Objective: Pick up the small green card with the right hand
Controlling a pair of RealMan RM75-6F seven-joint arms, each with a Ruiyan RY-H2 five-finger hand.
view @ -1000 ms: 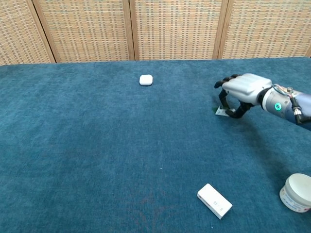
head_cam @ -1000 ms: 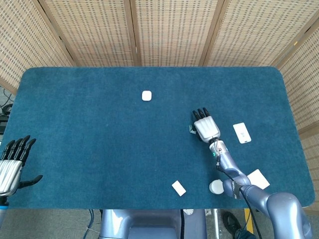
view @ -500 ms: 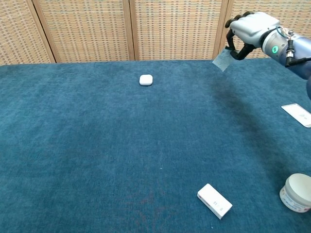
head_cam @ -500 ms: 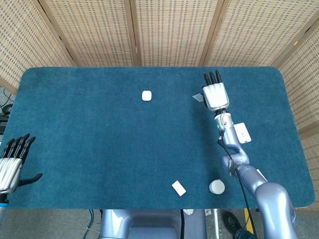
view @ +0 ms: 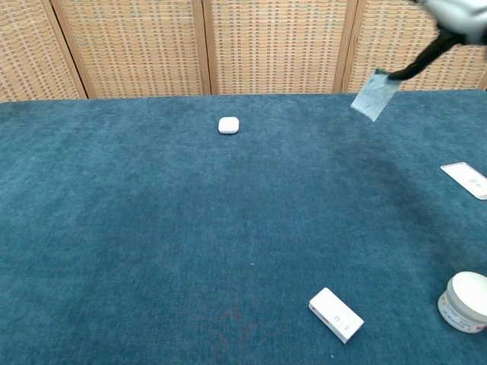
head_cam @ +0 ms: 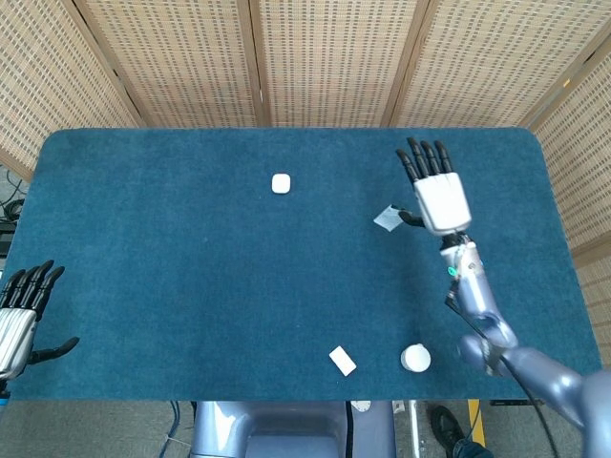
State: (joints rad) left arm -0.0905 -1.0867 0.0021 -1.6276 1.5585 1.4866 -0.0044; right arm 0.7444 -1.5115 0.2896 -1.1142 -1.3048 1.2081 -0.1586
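The small green card (head_cam: 387,218) (view: 374,95) is in the air, tilted, well above the blue table at the back right. My right hand (head_cam: 437,194) is raised high beside it, fingers stretched out and apart. Only the thumb tip touches the card's upper corner, and no other finger is on it. In the chest view just the edge of the right hand (view: 459,13) shows at the top right corner, with one dark digit reaching down to the card. My left hand (head_cam: 19,320) hovers at the table's near left edge, fingers spread, holding nothing.
A small white case (head_cam: 281,183) (view: 228,125) lies at the back centre. A white box (head_cam: 342,361) (view: 335,314) and a round white container (head_cam: 415,358) (view: 464,302) sit near the front edge. A white card (view: 466,180) lies at the right.
The right hand lifted the card off the table and rose towards the cameras. Its fingers, curled on the card before, are now stretched out. The left hand stayed still.
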